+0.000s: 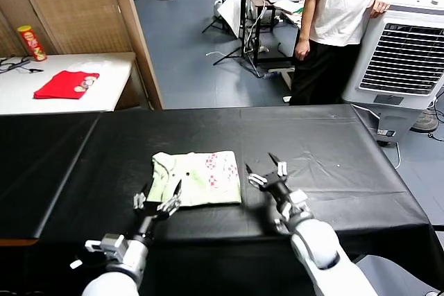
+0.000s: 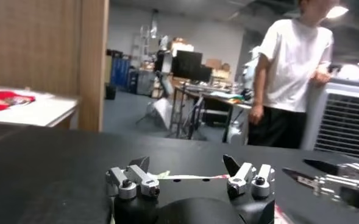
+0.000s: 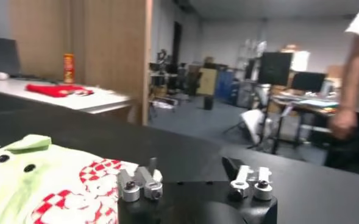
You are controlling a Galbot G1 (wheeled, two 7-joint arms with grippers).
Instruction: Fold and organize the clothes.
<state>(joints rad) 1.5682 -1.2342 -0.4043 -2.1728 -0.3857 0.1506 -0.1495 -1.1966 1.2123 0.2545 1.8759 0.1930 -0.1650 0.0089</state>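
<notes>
Pale-green T-shirt (image 1: 196, 179) folded (black table (image 1: 333, 164)), both end effectors spread: left end effector (image 1: 158, 198), right end effector (image 1: 265, 169).

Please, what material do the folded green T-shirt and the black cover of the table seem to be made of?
The T-shirt looks like soft matte knit fabric, probably cotton: it lies in limp folds, without shine, with a printed reddish pattern. The black table cover looks like a thin smooth sheet, perhaps plastic or coated cloth: it shows fine creases and a faint sheen. Neither can be told for sure.
</notes>
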